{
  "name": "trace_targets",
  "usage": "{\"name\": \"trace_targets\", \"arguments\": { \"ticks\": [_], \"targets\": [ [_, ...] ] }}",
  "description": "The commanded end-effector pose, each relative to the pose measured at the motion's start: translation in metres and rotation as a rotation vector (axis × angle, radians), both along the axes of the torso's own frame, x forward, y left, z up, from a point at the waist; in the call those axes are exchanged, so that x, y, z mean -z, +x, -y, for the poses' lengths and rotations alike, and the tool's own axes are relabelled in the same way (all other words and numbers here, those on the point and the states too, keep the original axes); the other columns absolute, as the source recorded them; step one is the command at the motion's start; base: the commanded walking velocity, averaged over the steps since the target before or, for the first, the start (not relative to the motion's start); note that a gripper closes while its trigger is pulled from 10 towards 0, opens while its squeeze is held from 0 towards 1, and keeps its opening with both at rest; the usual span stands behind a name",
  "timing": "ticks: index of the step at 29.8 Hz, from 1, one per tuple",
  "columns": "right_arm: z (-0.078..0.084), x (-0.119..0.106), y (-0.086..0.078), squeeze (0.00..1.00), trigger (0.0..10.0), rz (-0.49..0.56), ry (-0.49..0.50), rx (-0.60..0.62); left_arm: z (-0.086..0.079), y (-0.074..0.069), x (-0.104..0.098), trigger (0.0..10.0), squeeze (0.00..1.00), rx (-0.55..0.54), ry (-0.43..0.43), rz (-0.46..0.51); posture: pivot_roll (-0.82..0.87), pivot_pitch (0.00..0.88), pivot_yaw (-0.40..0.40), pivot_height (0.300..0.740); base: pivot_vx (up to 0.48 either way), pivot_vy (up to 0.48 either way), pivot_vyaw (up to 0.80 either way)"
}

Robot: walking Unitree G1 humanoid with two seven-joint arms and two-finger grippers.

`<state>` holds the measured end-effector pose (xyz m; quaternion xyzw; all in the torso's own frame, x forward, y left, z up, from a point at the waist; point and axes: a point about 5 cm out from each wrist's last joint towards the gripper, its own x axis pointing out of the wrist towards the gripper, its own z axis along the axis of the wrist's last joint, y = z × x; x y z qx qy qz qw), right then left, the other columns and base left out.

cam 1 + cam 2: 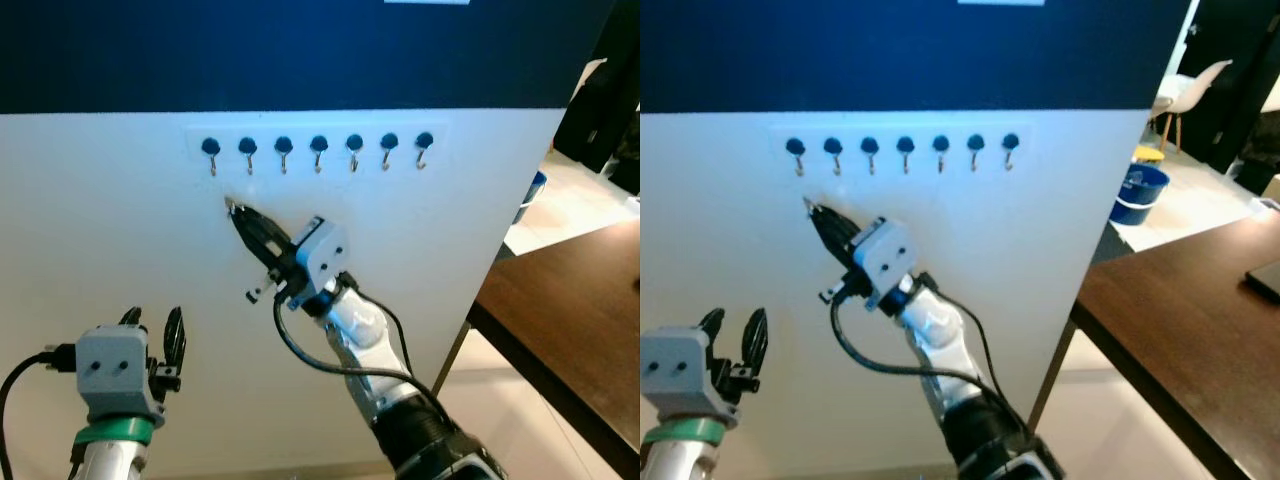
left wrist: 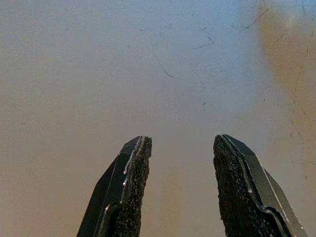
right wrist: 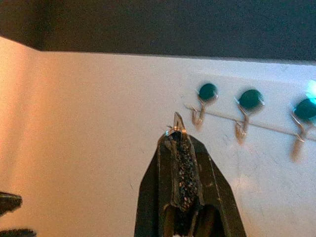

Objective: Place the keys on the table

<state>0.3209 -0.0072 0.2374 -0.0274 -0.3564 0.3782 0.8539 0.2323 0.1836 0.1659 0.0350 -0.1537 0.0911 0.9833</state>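
Right gripper (image 1: 240,216) — fingers pressed together, pinching a small metal piece, probably the keys (image 3: 177,122), just below the hooks (image 1: 318,150). Left gripper (image 1: 152,333) — spread, idle. Table (image 1: 590,320) well right: carry across level, grip firm, release low.

Two silver arms end in pale grey camera blocks and black two-fingered tools: the left tool (image 1: 152,330), above a green wrist collar, and the right tool (image 1: 240,217), trailing looped black cables; the fingers (image 2: 131,187) carry rough, grainy pads.
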Motion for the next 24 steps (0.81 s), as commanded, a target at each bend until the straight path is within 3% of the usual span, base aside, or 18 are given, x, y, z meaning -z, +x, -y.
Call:
{"name": "trace_targets", "arguments": {
  "ticks": [1, 2, 5, 7, 8, 11, 14, 15, 24],
  "targets": [
    [0.001, 0.010, -0.001, 0.00, 0.0, -0.063, 0.022, 0.018, -0.001, -0.003, 0.001, 10.0, 0.00, -0.004, -0.002, 0.000, -0.11, 0.000, 0.059, 0.740, 0.000, 0.000, 0.00],
    [0.012, 0.024, -0.001, 0.00, 0.0, -0.128, 0.037, 0.069, -0.001, -0.004, 0.003, 10.0, 0.00, -0.004, -0.007, -0.009, -0.11, 0.000, 0.062, 0.740, 0.000, 0.000, 0.00],
    [0.022, 0.036, 0.000, 0.00, 0.0, -0.182, 0.046, 0.117, -0.001, -0.005, 0.006, 10.0, 0.00, -0.007, -0.011, -0.020, -0.11, 0.000, 0.068, 0.740, 0.000, 0.000, 0.00],
    [0.056, 0.073, -0.002, 0.00, 0.0, -0.340, 0.044, 0.253, -0.004, -0.009, 0.026, 10.0, 0.00, -0.067, -0.015, -0.122, -0.13, 0.000, 0.085, 0.740, 0.000, 0.000, 0.00],
    [0.056, 0.073, -0.002, 0.00, 0.0, -0.340, 0.044, 0.253, -0.004, -0.009, 0.026, 10.0, 0.00, -0.067, -0.015, -0.122, -0.13, 0.000, 0.085, 0.740, 0.000, 0.000, 0.00],
    [0.090, 0.114, -0.010, 0.00, 0.0, -0.527, 0.014, 0.384, -0.006, -0.011, 0.049, 10.0, 0.00, -0.123, -0.007, -0.228, -0.14, 0.000, 0.092, 0.740, 0.000, 0.000, 0.00],
    [0.101, 0.131, -0.014, 0.00, 0.0, -0.613, 0.001, 0.425, -0.005, -0.010, 0.057, 10.0, 0.00, -0.126, 0.004, -0.268, -0.14, 0.000, 0.092, 0.740, 0.000, 0.000, 0.00],
    [0.104, 0.138, -0.016, 0.00, 10.0, -0.650, -0.008, 0.444, -0.003, -0.009, 0.059, 10.0, 0.00, -0.118, 0.006, -0.275, -0.14, 0.000, 0.099, 0.740, 0.000, 0.000, 0.00],
    [0.109, 0.145, -0.019, 0.00, 10.0, -0.689, -0.042, 0.480, 0.002, -0.008, 0.060, 10.0, 0.00, -0.091, 0.012, -0.276, -0.14, 0.000, 0.101, 0.740, 0.000, 0.000, 0.00]
  ]
}}
